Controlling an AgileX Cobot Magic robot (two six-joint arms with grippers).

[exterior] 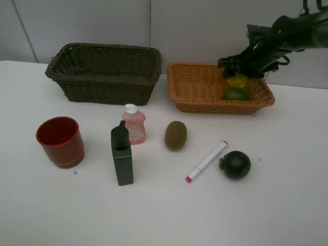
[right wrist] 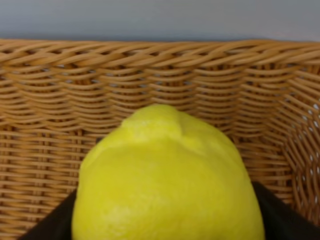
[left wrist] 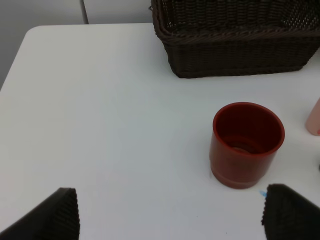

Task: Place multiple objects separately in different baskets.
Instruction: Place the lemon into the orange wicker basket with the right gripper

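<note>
While my half-open right gripper (exterior: 239, 72) clamps the yellow lemon (right wrist: 167, 185), its long axis points nub-first at the wall of the orange-tan basket (right wrist: 150, 75).

At the back of the white table (exterior: 157, 224) we find the deep dark olive-brown wicker basket (exterior: 103, 72) on the left and the shallower orange-tan wicker basket (exterior: 197, 89) to its right. In the latter's right end lies the green lime (exterior: 236, 94), with the yellow lemon (exterior: 238, 80) just behind (touching or not, we cannot tell). In front, left to right: red cup (exterior: 60, 141), dark green bottle (exterior: 122, 154) with the pink bottle (exterior: 134, 125) just behind, brown kiwi (exterior: 175, 135), white pink-tipped marker (exterior: 207, 161), blackish round fruit (exterior: 236, 164).
</note>
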